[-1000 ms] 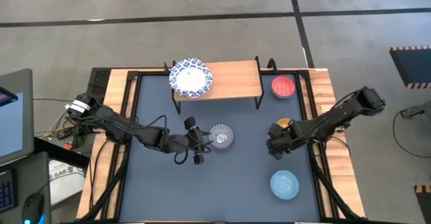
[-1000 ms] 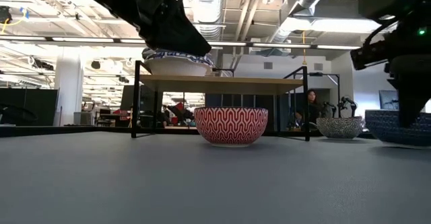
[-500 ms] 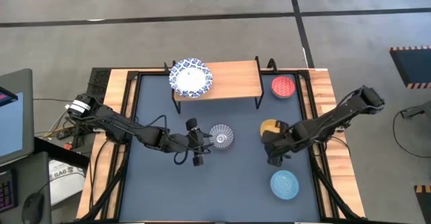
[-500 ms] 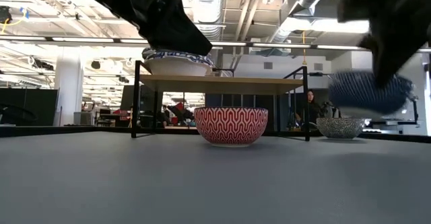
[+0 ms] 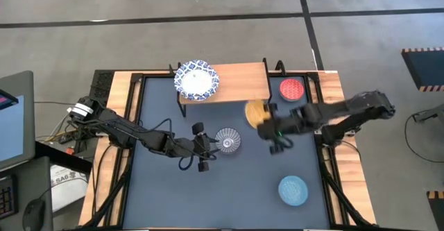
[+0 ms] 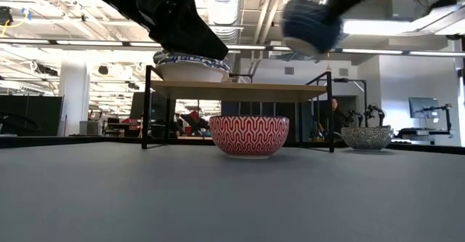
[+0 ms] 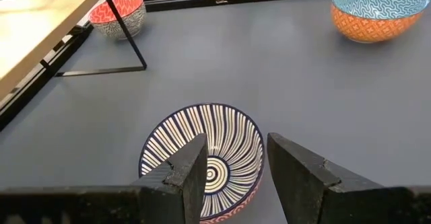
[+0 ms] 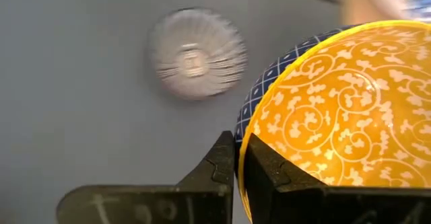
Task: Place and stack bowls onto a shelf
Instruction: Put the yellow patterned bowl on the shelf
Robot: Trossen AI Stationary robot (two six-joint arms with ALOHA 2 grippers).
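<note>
- Spanning the table's far edge, the low light-wood shelf (image 5: 236, 82) carried a wide white blue-rimmed bowl (image 5: 197, 80) at one end.
- Right gripper (image 5: 267, 126) pinched the rim of a yellow-orange bowl (image 5: 256, 111), lifted near the shelf.
- Left gripper (image 5: 205, 150) stood spread, empty, beside the grey-blue striped bowl (image 5: 227, 140).
</note>
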